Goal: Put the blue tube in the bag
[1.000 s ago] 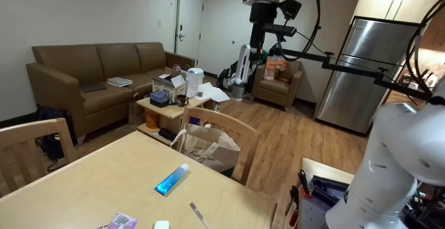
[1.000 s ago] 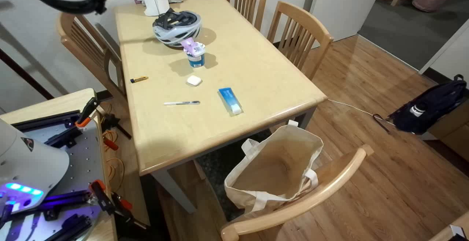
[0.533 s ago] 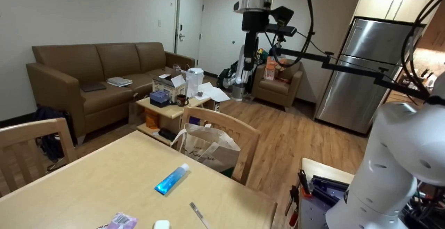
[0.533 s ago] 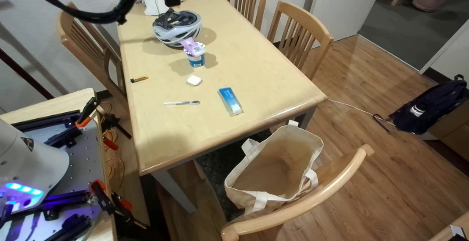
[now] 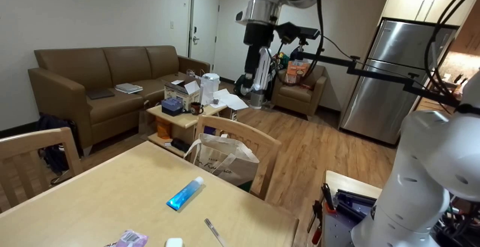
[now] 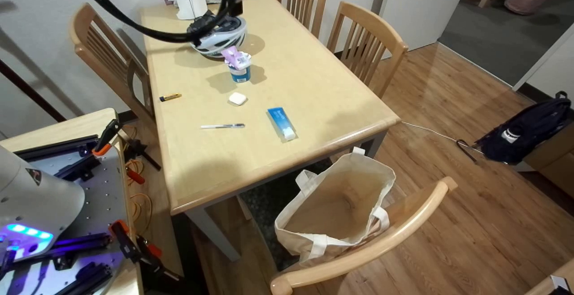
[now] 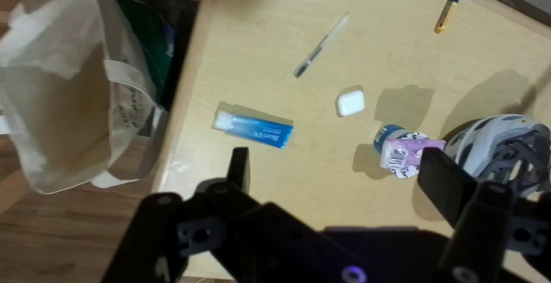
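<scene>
Wrist view has the claw [image 7: 338, 167] spread wide above the table [image 7: 258, 42], gripping nothing; the tube [image 7: 258, 130] lies near the left edge, the bag [image 7: 82, 98] gaping farther left.

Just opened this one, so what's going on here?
A robot arm holds its open gripper above the table, with nothing in it. The blue tube lies flat on that table, not yet picked up. The bag stands open between the table and a chair's backrest, and the tube has yet to go in.
</scene>
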Tool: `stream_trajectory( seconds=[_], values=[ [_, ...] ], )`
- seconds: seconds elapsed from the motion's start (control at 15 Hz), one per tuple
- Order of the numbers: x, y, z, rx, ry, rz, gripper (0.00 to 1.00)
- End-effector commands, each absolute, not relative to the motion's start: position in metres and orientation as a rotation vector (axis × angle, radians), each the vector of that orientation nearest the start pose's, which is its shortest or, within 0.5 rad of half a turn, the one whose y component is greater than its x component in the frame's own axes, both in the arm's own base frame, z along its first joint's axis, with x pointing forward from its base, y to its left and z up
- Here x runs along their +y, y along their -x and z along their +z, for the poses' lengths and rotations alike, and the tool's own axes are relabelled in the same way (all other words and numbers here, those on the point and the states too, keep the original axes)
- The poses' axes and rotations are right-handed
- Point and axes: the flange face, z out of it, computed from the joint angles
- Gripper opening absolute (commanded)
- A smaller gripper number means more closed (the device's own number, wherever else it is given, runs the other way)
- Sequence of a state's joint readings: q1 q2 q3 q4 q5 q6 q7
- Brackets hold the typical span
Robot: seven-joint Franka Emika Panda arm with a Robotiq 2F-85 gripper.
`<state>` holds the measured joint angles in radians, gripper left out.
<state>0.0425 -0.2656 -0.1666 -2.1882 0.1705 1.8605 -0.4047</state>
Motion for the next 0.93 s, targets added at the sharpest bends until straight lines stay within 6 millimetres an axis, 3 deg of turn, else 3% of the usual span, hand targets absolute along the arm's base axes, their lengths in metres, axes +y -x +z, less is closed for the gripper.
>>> stream_trajectory(
  seconds=[0.0,0.07,0.13,0.27,0.47,0.53,0.87],
  values=[
    [-0.009,-0.493,0.413,-0.290,2.800,0.125,1.00],
    [-0.002,-0.496,0.396,-0.285,2.761,0.168,1.00],
    [-0.010,-0.485,0.424,-0.312,2.810,0.126,1.00],
    [0.000,-0.493,0.392,-0.295,2.783,0.200,1.00],
    [-0.002,-0.496,0.388,-0.285,2.781,0.206,1.00],
    [0.001,-0.498,0.390,-0.385,2.737,0.163,1.00],
    [0.011,-0.540,0.365,-0.510,2.795,0.277,1.00]
  ],
)
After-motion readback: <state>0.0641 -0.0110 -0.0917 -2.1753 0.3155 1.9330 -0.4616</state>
